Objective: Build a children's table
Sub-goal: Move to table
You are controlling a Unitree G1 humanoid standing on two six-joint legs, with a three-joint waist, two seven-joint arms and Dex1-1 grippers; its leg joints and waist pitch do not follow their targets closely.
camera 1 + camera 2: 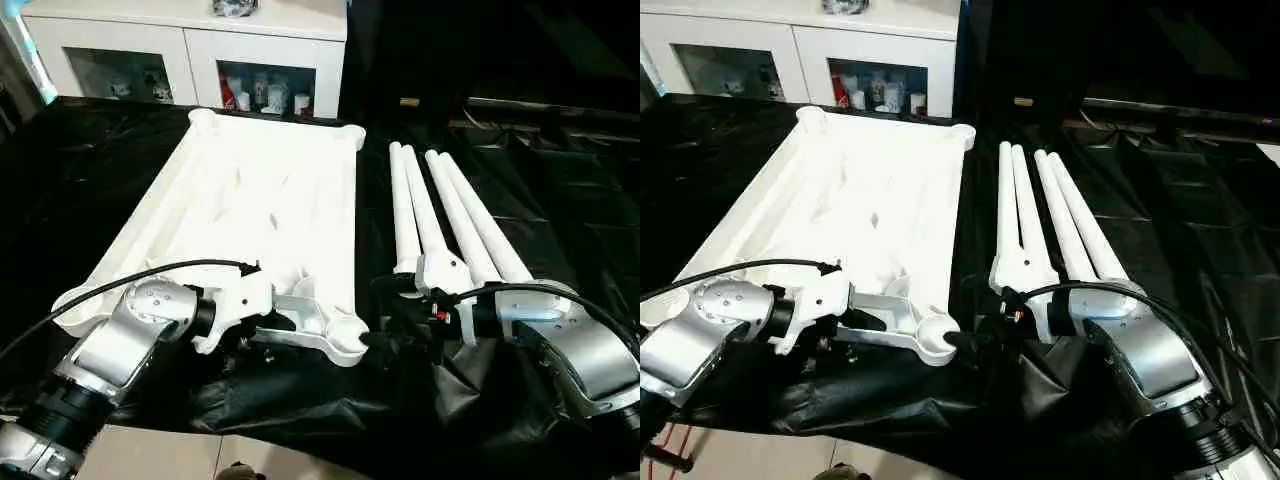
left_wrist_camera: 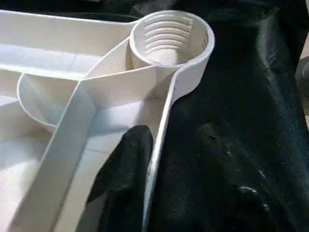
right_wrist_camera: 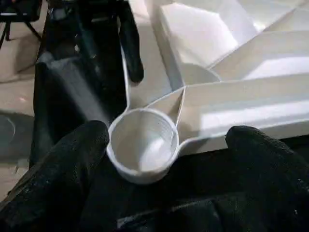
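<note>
In the head views, the white table top (image 1: 255, 200) is seen lying upside down on a black sheet (image 1: 560, 200), its ribbed underside facing up. The four white legs (image 1: 445, 215) are laid side by side on the sheet just to its right. The left gripper (image 1: 262, 338) is placed at the top's near edge, next to the near right corner socket (image 1: 345, 338). The right gripper (image 1: 975, 338) is held just right of that socket.

In the left wrist view, one black finger (image 2: 123, 179) is seen inside the rim and the other outside, the rim between them; whether it is clamped cannot be told.

In the right wrist view, the right gripper's fingers (image 3: 58, 164) are spread wide on either side of the socket (image 3: 142, 145).

A white cabinet (image 1: 185, 50) stands at the far side.
</note>
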